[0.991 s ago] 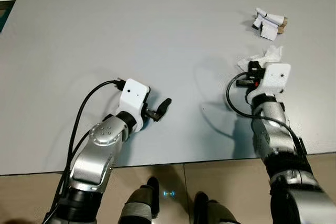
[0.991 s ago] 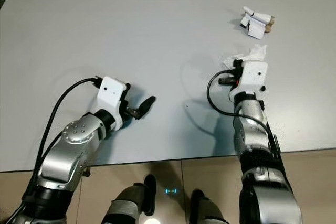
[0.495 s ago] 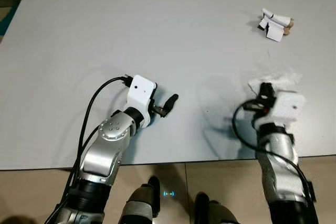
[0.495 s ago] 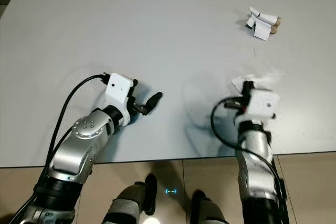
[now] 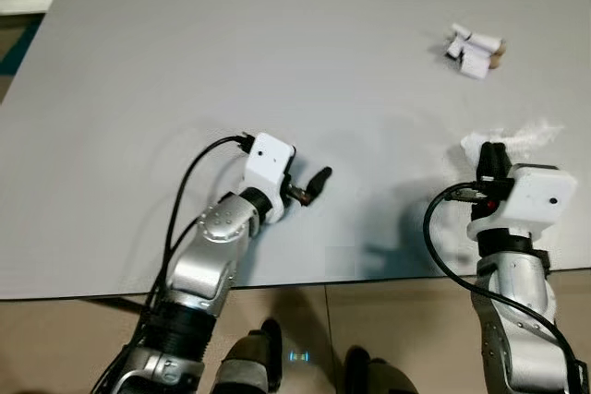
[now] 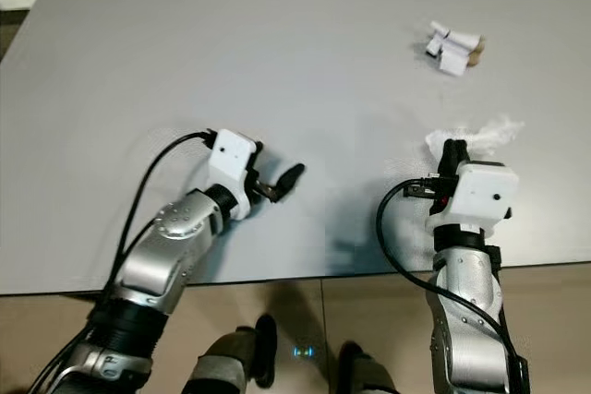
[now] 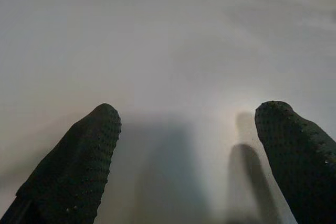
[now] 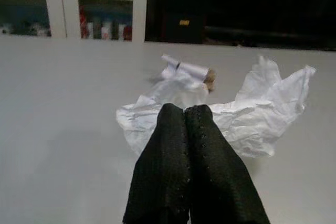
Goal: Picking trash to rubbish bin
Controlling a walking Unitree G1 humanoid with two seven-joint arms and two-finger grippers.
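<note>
A crumpled white tissue [image 5: 517,136] lies at the tips of my right gripper [image 5: 490,149], near the table's front right. In the right wrist view the two black fingers [image 8: 185,129] are pressed together, with the tissue [image 8: 252,114] spreading to both sides of their tips. A folded scrap of white paper with a brown end [image 5: 475,48] lies farther back on the table, apart from the tissue. My left gripper [image 5: 309,187] hovers low over bare table at the front centre. It is open, and its fingers [image 7: 89,150] hold nothing.
The grey table [image 5: 185,62] is wide and bare to the left and at the back. Its front edge runs just below both wrists, with tiled floor [image 5: 323,320] beneath. White cabinets [image 8: 73,9] stand beyond the far edge.
My right gripper has drawn back toward the table's front edge, and the tissue has come with it, farther from the folded scrap. The view has shifted. The left gripper stays open.
</note>
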